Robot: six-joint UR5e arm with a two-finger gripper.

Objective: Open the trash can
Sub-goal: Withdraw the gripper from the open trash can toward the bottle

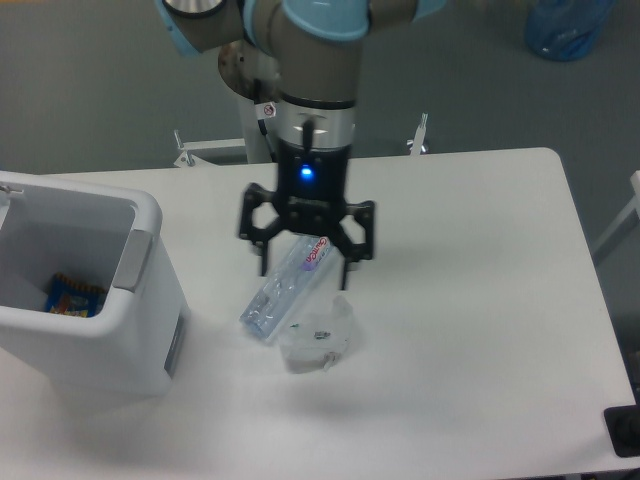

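Trash can (pixel 100 330) sits at table's left edge, top open, blue packet inside. Rigid, light plastic, likely slides if shoved; you'd press the grey tab (pixel 134 262), not pinch walls. Gripper (pixel 305 262) spread wide, empty, above the clear bottle (pixel 285 283).

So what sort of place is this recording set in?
Probably a robotics lab or test cell: an arm with an open pincer works over a plain white table on a grey floor, with staged items, a white trash can and a clear bottle.
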